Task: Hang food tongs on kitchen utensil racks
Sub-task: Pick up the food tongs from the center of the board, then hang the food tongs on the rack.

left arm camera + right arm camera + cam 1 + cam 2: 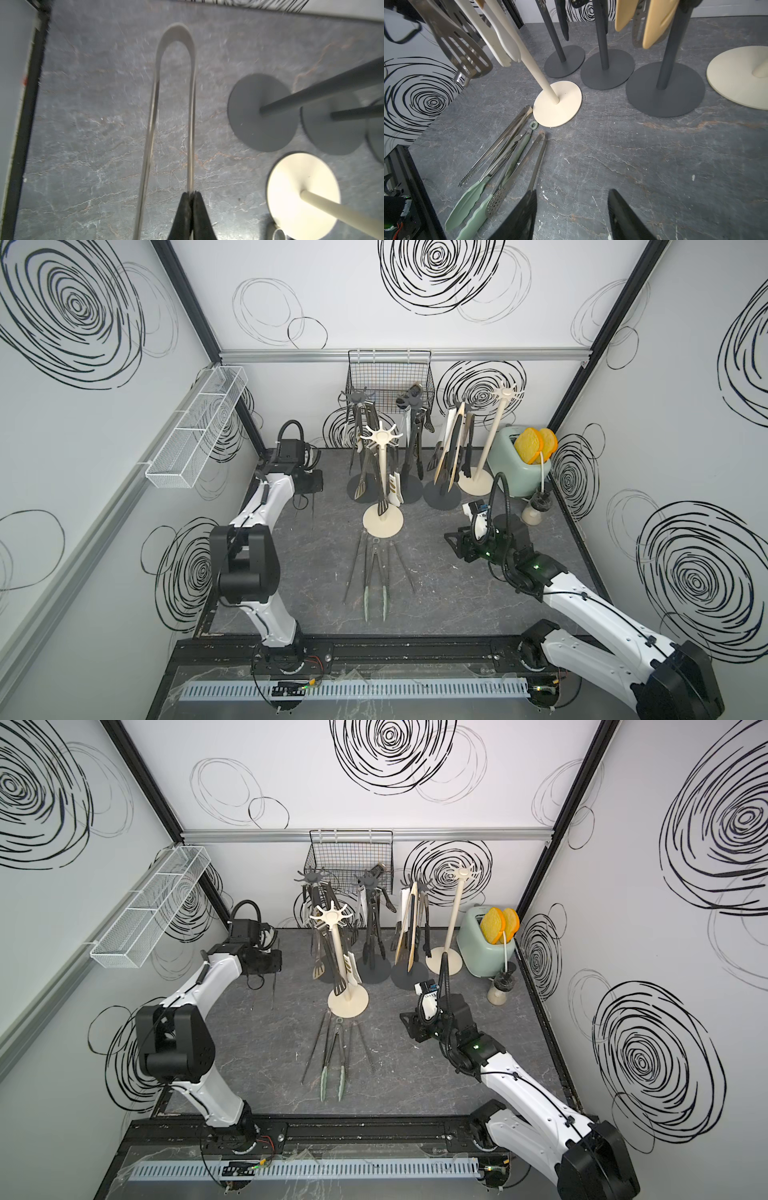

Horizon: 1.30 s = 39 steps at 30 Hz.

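Observation:
In the left wrist view my left gripper (192,194) is shut on one arm of a steel U-shaped pair of food tongs (175,35), held off the table near the back left (312,512). My right gripper (572,192) is open and empty above the dark table, right of three more tongs (374,572) lying flat, one with pale green tips (467,199). Cream utensil racks (381,439) (507,391) and dark grey ones (357,398) (411,398) stand at the back. Several tongs hang from most of them.
A black wire basket (388,373) hangs on the back wall and a white mesh tray (195,431) on the left wall. A pale green toaster (519,472) with orange slices and a small bottle (536,510) stand at the back right.

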Each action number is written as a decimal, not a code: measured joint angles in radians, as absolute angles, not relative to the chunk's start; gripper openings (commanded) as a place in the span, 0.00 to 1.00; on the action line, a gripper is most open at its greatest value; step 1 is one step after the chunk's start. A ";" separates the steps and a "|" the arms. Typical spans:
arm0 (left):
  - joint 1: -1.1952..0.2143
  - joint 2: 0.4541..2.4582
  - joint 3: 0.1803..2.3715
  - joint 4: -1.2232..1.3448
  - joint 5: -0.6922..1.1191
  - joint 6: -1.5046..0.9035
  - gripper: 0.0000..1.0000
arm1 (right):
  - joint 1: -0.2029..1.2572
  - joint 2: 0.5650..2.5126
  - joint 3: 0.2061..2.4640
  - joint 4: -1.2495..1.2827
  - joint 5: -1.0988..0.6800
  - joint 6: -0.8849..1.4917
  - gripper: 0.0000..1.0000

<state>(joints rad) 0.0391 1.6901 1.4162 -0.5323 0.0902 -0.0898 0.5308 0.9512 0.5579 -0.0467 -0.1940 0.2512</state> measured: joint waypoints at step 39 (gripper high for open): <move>-0.881 1.141 1.317 -0.367 -0.542 -0.385 0.00 | 0.513 1.007 0.563 -0.051 -0.170 0.239 0.57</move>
<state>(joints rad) -0.8806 1.1412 1.3170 -0.3668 -0.5419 -0.3847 0.5129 1.0073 0.5632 -0.0513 -0.1699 0.2386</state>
